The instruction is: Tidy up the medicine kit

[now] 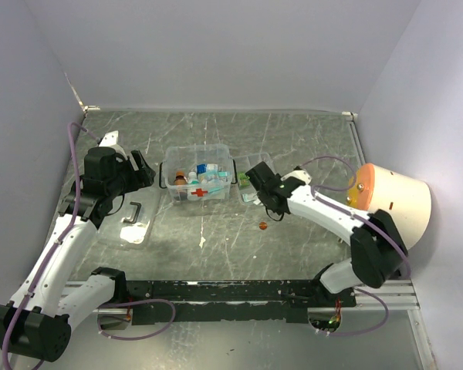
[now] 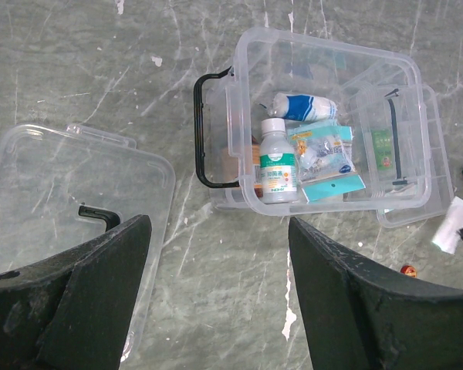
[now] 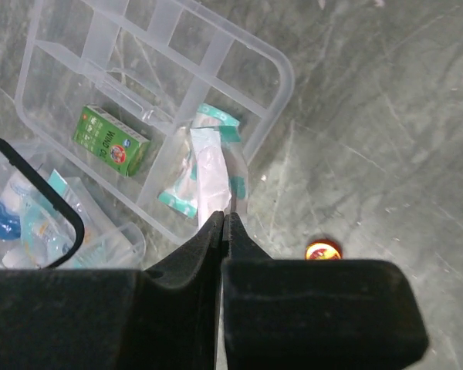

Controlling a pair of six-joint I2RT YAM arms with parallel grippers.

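Table (image 1: 293, 146): grey, marbled, and scratched, with everything below resting on it.
Medicine kit (image 1: 216, 194): sits mid-table with no lid on, red cross facing the arms, between the two grippers. It is already crowded, so a careless drop could land on the rim and slide out.
Lid (image 1: 127, 231): flat and clear with a black handle, lying left of the kit beneath the left arm. A low sweep by that arm could push it.
Compartmented tray (image 3: 216, 54): clear, touching or just beside the kit's right side. It is light, so a snagged item could drag it along.
Left gripper (image 2: 216, 231): jaws spread wide and holding nothing, hovering over the gap between lid and kit.
Right gripper (image 3: 224, 223): jaws pressed together on the near edge of the white sachet, above the tray's near side.
White sachet (image 3: 208, 166): plain and gripped only at its edge. I cannot tell whether the far end rests in its compartment. With so thin a hold it could slip out or catch on a divider when lifted.
White bottle (image 2: 279, 166): green label, inside the kit against the front wall.
Green box (image 3: 112, 140): lies in a tray compartment.
Orange bead (image 3: 322, 250): a small round object loose on the table near the tray. It could roll away if nudged.
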